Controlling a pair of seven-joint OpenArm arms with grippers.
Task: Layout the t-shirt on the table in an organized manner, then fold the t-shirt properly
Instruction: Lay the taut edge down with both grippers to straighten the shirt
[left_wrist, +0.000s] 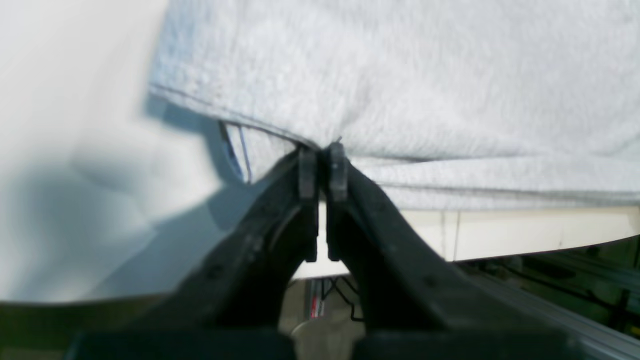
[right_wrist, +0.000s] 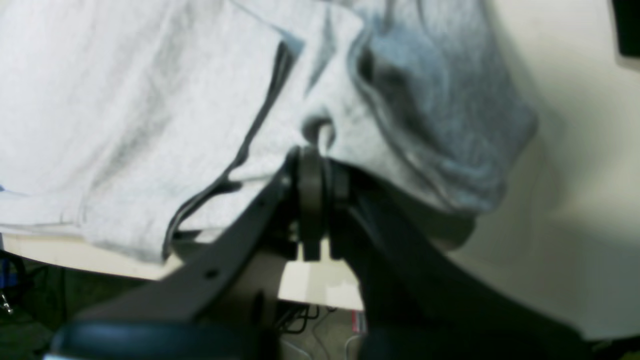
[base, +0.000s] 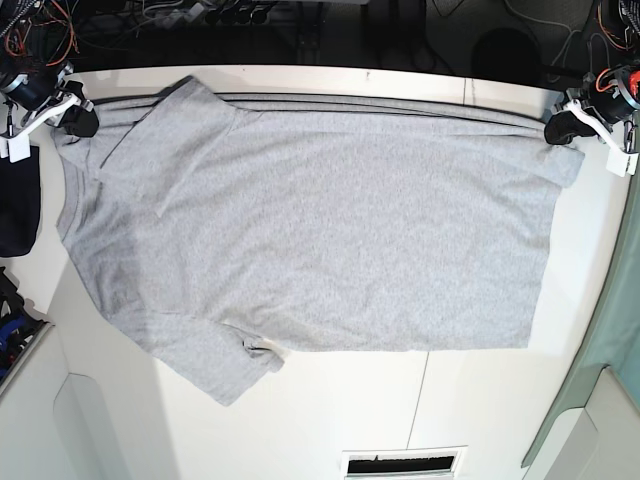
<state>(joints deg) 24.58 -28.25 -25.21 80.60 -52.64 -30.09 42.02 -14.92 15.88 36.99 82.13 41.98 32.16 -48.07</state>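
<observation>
1. The left claw (left_wrist: 323, 167) is clamped on the hem edge of the t-shirt (base: 310, 230) at the bench's far edge, and the right claw (right_wrist: 317, 175) is clamped on bunched cloth by the shoulder at the other far corner. In the base view the left claw (base: 562, 125) sits at the picture's right and the right claw (base: 78, 118) at its left.
2. The t-shirt lies spread across the bench (base: 480, 400), its far edge along the bench's far rim, one sleeve (base: 215, 365) pointing toward the near side.
3. Biggest risk: if the two claws pull unevenly, the whole body could skew or slide off the far rim, since that edge already hangs at the brink.
4. Next: the right claw's bite looks lumpy, with several layers gathered. Lifting from there could drag a twisted wad rather than a clean edge, leaving the shoulder crumpled.
5. The left claw appears to pinch only a thin strip of hem. A sharp tug could let it slip free, dropping that corner mid-fold.
6. The near sleeve has a turned-up cuff (base: 262, 350); a fold made over it would likely trap the wrinkle.
7. Smallest: the far shoulder (base: 120, 130) is creased near the right claw, which may set a crooked fold line.
</observation>
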